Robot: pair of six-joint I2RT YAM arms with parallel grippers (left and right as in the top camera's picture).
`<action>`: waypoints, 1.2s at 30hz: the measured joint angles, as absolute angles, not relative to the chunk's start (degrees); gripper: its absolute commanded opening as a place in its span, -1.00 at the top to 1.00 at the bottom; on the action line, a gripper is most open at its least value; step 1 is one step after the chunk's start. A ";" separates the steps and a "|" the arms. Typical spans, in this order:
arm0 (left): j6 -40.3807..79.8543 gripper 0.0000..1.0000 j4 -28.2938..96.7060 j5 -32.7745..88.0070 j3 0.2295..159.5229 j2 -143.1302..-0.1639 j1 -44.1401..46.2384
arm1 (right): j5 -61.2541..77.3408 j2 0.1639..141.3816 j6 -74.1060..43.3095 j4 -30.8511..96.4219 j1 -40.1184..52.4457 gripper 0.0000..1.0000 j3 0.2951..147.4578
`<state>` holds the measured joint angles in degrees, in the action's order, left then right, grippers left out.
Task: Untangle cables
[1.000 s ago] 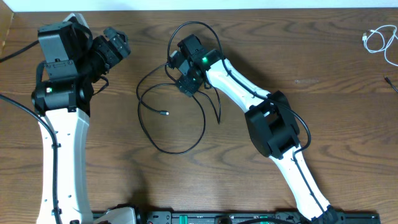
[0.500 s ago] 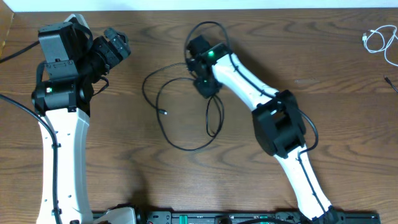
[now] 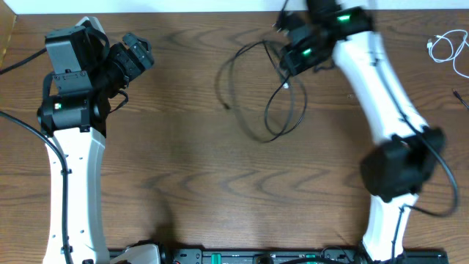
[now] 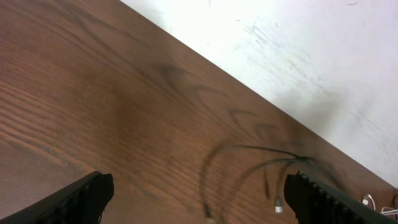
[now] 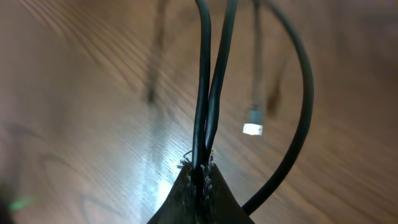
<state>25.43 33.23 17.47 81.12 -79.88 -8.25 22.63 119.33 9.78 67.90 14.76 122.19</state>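
The black cable [image 3: 272,137] hangs in loose loops over the back middle of the wooden table. My right gripper [image 3: 292,53] is shut on it near the far edge. In the right wrist view two black strands [image 5: 206,106] rise out of the shut right gripper [image 5: 202,173], a third strand curves off to the right, and a small plug [image 5: 252,129] dangles beside them. The white cable [image 3: 442,48] lies coiled at the far right corner, apart from the black one. My left gripper [image 3: 138,59] stands open at the far left, holding nothing. Its fingers [image 4: 84,199] frame the distant black cable [image 4: 249,152].
A white wall [image 4: 298,50] borders the table's far edge. A small dark item [image 3: 460,98] lies at the right edge, below the white cable. Thick black robot leads run along the left arm [image 3: 66,169].
My right gripper has shut on the black cable and swung up and to the right, dragging the loops from the table's middle toward the far edge. The left arm has not moved.
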 measured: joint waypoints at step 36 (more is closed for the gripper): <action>25.43 -0.86 33.28 17.50 81.12 -79.88 -8.23 | 24.32 102.54 3.46 66.15 -55.57 0.98 122.17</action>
